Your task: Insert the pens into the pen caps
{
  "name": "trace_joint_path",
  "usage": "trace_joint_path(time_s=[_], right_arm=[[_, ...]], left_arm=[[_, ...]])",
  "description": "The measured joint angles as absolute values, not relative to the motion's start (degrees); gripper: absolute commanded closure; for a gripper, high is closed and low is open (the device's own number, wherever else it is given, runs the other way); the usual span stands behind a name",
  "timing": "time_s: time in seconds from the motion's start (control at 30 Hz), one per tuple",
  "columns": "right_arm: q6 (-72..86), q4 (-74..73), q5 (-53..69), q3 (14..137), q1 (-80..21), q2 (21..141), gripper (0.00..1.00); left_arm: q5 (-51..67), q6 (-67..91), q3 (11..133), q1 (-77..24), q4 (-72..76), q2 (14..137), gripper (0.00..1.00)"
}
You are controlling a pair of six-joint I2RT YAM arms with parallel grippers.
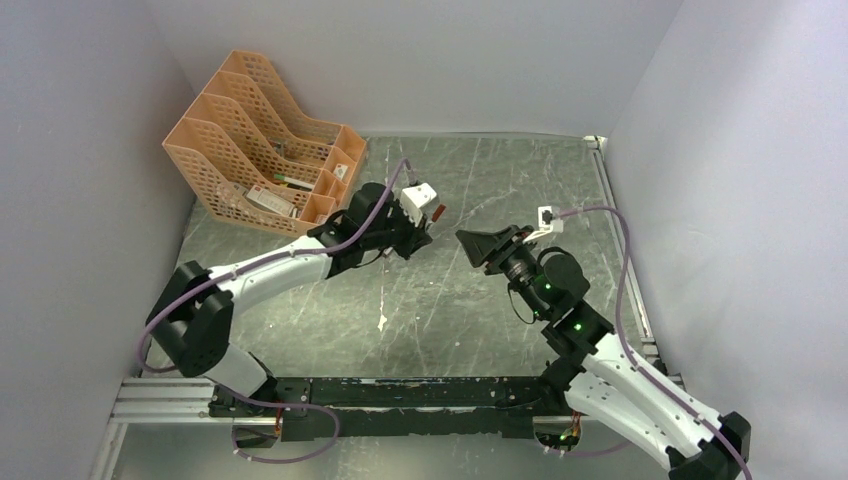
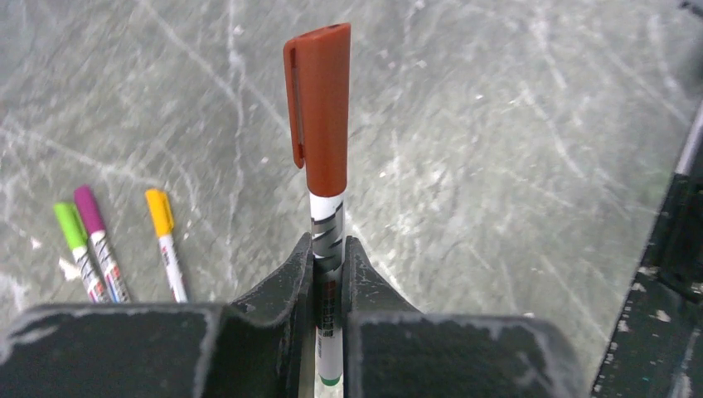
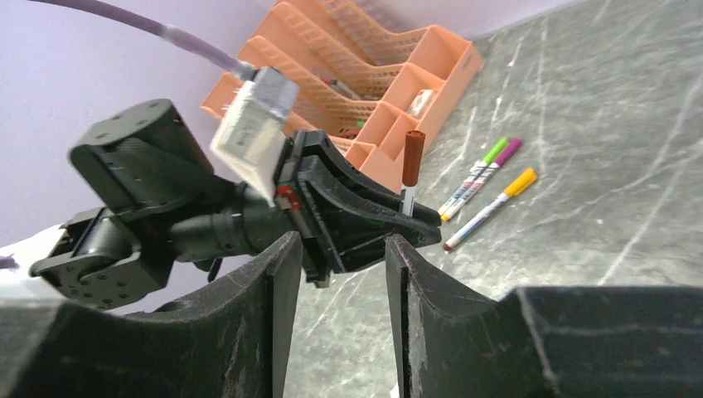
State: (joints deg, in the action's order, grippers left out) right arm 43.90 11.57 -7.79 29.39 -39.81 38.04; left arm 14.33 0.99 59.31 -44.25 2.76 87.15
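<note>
My left gripper [image 2: 328,247] is shut on a white pen [image 2: 328,222], held above the table. An orange-brown pen cap [image 2: 319,108] sits on the pen's far end. In the top view the left gripper [image 1: 425,226] and the capped pen [image 1: 437,211] are mid-table. My right gripper [image 3: 336,245] is open and empty, facing the left gripper [image 3: 421,224] a short way off; in the top view it [image 1: 466,242] is just to the right. Three capped pens lie on the table: green [image 2: 70,224], magenta [image 2: 89,209], yellow [image 2: 159,212].
An orange mesh desk organizer [image 1: 260,140] holding small items stands at the back left, close behind the left arm. A small white scrap [image 1: 381,322] lies on the dark marbled table [image 1: 500,180]. Walls close in on both sides.
</note>
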Motion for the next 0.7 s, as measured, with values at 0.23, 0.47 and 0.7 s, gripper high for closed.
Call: trace_joint_path(time_s=[0.23, 0.47, 0.7], right_arm=[[43.48, 3.6, -12.36, 29.47, -39.81, 33.58, 0.59], [43.48, 0.3, -12.93, 28.86, -39.81, 33.45, 0.59], [42.46, -0.82, -12.4, 28.75, -39.81, 34.87, 0.59]], left_arm=[[6.04, 0.38, 65.95, -42.94, -0.99, 100.4, 0.93], [-0.89, -1.1, 76.25, -42.76, -8.1, 113.4, 0.92], [-3.68, -1.63, 84.4, -42.41, -14.81, 120.11, 0.79]])
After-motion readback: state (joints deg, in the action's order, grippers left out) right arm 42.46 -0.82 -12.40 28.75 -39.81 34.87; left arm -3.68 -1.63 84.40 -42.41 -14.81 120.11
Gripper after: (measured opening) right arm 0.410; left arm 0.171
